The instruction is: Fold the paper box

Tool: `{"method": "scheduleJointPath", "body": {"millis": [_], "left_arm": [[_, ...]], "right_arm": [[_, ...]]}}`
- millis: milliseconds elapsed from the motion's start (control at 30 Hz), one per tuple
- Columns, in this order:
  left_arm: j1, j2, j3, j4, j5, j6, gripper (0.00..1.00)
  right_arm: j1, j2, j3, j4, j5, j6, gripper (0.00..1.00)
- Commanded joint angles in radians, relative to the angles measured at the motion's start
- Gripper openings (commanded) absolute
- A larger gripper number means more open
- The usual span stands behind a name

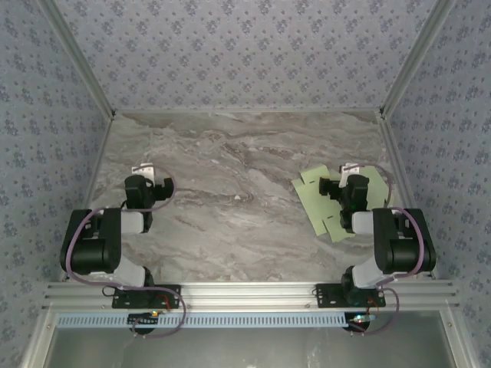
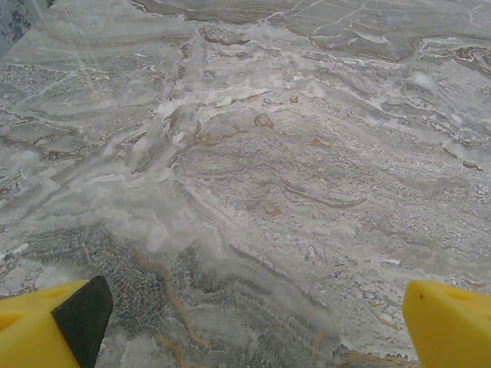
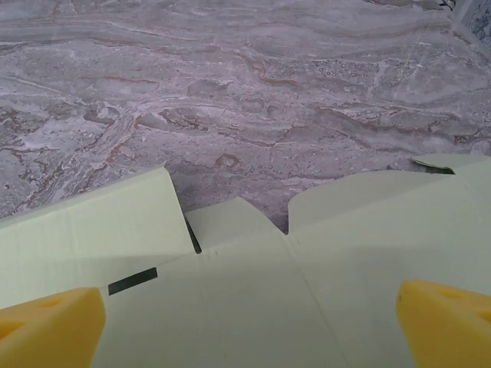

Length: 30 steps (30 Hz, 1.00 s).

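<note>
In the overhead view, the left arm [image 1: 100, 238] is folded at the lower left of the frame. The left gripper [image 1: 146, 170] hangs over bare marbled table [image 1: 230, 192], well apart from the task's thing. From its wrist camera, the left gripper [image 2: 249, 326] has its jaws spread wide, with yellow fingertips [image 2: 42, 330] at both bottom corners and only grey-veined stone between them.

At the right centre of the overhead frame lies the paper box [image 1: 313, 195], a pale green die-cut sheet spread flat on the table, partly covered by the right arm [image 1: 395, 241]. The right gripper [image 1: 351, 172] sits over the sheet's far part. In the right wrist view the right gripper [image 3: 249, 322] also stands wide apart, clamped on nothing. The paper box [image 3: 353, 253] fills the lower half of that frame, with flaps, creases and a dark slot [image 3: 132, 280]; whether the tips touch the card cannot be told.

Flower-patterned walls [image 1: 245, 46] enclose the table.
</note>
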Motion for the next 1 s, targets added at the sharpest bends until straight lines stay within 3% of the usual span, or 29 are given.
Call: {"method": "scheduleJointPath", "body": {"millis": [0,967], "left_arm": [[0.005,0.016,0.031,0.044,0.023,0.016,0.99],[0.014,0.016,0.032,0.040,0.006,-0.004,0.99]], "right_arm": [[-0.009,0.014,0.026,0.026,-0.009,-0.015,1.00],[-0.012,0.013,0.026,0.027,-0.016,-0.014,1.00]]}}
